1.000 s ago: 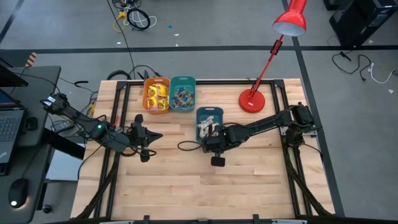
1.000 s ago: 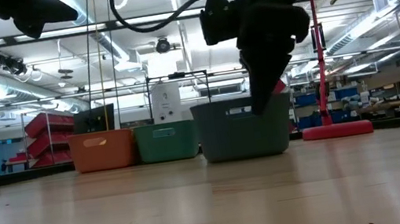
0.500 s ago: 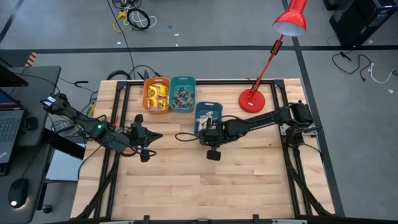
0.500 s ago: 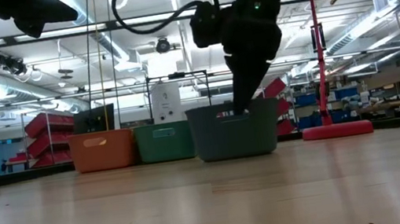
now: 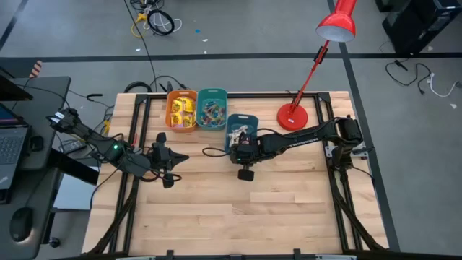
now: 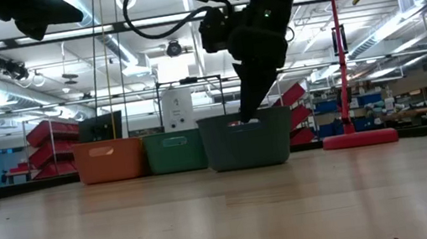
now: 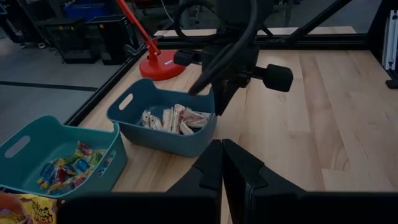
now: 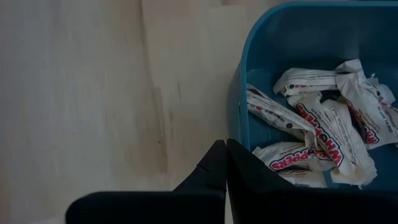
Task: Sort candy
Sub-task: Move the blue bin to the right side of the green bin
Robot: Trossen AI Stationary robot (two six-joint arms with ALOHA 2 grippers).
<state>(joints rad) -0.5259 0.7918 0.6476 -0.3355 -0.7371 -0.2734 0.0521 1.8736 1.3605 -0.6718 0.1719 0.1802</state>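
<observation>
White wrapped stick candies lie in the dark blue plastic bin, just beside the right hand, whose fingers are pressed together.

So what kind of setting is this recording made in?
Most likely a robotics lab or workshop in an open industrial hall: a wooden table inside a black frame with two mounted arms, storage racks and strip lighting behind, loose cables on the floor, and a laptop alongside.

My right pincer dips behind the dark bin's wall; its tips are hidden there. The yellow packets past the teal bin are cut off. The white wrappers' red print reads "Whoppers".
</observation>
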